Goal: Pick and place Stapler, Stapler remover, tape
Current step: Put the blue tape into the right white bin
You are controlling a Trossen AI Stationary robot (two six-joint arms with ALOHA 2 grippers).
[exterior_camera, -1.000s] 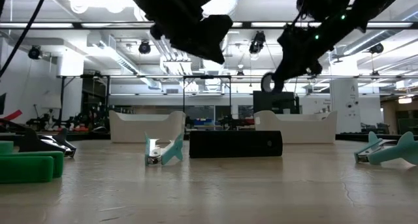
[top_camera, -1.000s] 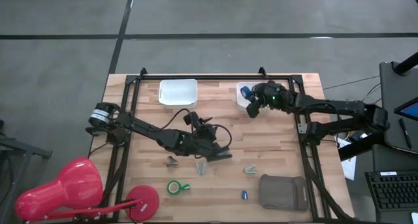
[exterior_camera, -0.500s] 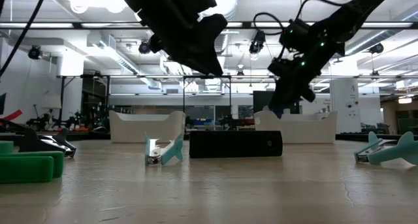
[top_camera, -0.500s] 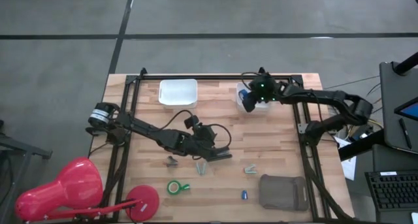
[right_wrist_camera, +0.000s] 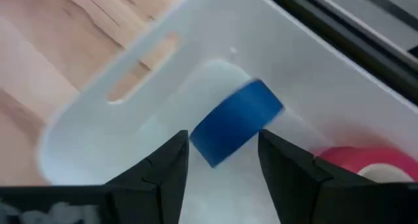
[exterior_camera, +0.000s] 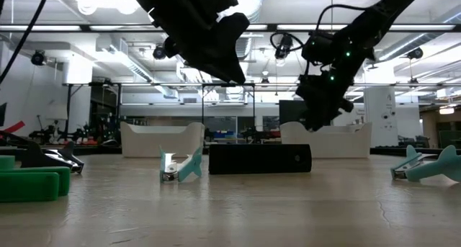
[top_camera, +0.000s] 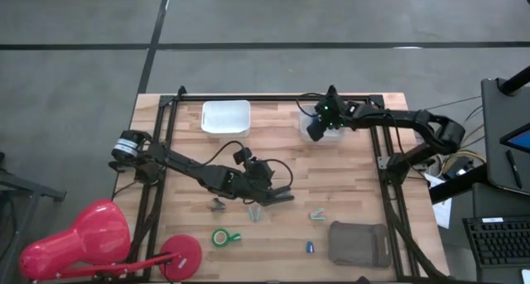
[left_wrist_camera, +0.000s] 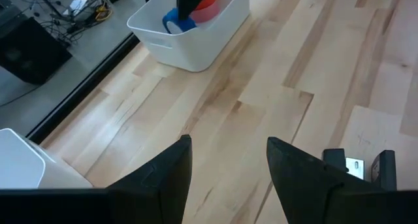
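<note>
Jaws of the right gripper (right_wrist_camera: 219, 165) stand apart over the white bin (right_wrist_camera: 98, 129) at the far right of the desk (top_camera: 356, 176), with the blue tape roll (right_wrist_camera: 236, 123) free between and beyond them, tilted inside the bin and touched by neither finger. A red tape roll (right_wrist_camera: 356, 162) lies in the same bin beside it, so two rolls look delivered. The left gripper (left_wrist_camera: 225, 168) also has its jaws spread and holds nothing; it hovers over bare desk boards near the middle.

Left to do, as far as can be judged: the black stapler (exterior_camera: 260, 159) lies on the desk just beside the left gripper, the green tape roll (top_camera: 220, 237) sits near the front edge, and several small teal pieces (top_camera: 317, 215) that may be staple removers are scattered around. A second white bin (top_camera: 226, 117) at the far left looks empty from above.

The right arm (top_camera: 397, 122) reaches in from the right edge, stretched nearly level with the wrist tipped down into the bin. The left arm (top_camera: 186, 164) runs diagonally from the left edge towards the centre, its wrist angled down.
</note>
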